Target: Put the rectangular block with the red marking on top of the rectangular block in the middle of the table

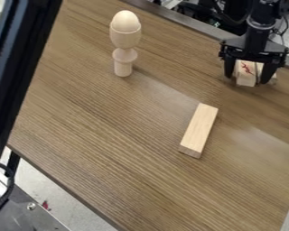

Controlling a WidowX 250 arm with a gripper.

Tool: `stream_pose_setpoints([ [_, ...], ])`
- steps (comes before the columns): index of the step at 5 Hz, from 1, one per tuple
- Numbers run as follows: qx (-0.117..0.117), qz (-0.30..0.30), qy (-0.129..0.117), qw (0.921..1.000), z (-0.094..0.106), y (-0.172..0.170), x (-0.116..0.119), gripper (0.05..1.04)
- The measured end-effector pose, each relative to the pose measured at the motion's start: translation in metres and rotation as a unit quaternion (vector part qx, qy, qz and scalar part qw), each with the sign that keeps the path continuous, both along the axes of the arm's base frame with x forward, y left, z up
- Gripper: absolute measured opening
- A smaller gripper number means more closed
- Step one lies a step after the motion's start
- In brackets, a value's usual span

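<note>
My gripper [249, 80] is at the upper right, near the table's back edge, pointing down. It is open, one finger on each side of the rectangular block with the red marking [246, 71]. The left finger is close against that block, while a light wooden piece [273, 80] shows behind and beside the right finger. Right of centre, the plain rectangular block [199, 130] lies flat on the table, slanting from upper right to lower left, well below and left of the gripper.
A turned wooden stand with an egg-shaped top [124, 45] is upright on the wood-grain table [104, 131] at the upper left. A dark frame post [20, 63] crosses the left side. The table's edge runs diagonally at the lower left.
</note>
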State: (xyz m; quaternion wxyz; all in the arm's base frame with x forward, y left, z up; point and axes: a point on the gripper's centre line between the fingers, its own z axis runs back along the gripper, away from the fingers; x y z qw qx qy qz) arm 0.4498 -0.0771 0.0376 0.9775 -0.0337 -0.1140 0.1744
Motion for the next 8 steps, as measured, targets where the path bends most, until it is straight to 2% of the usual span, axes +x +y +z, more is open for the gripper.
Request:
stream_pose_setpoints([
  [1, 0.003, -0.001, 0.002, 1.0000, -0.002, 0.003, 0.001, 0.963],
  [2, 0.009, 0.000, 0.005, 0.9999, -0.008, 0.009, -0.004, 0.675],
  [3, 0.032, -0.009, 0.009, 0.9994, -0.011, 0.019, -0.020, 0.506],
  [5, 0.042, -0.014, 0.019, 0.9989, -0.005, 0.028, -0.052, 0.505],
  [6, 0.040, 0.001, 0.002, 0.9992, 0.020, 0.039, -0.066, 0.505],
  [7, 0.032, 0.009, -0.034, 0.9989, 0.054, 0.045, -0.086, 0.504],
  [8, 0.033, 0.005, -0.039, 0.9987, 0.057, 0.047, -0.110, 0.504],
])
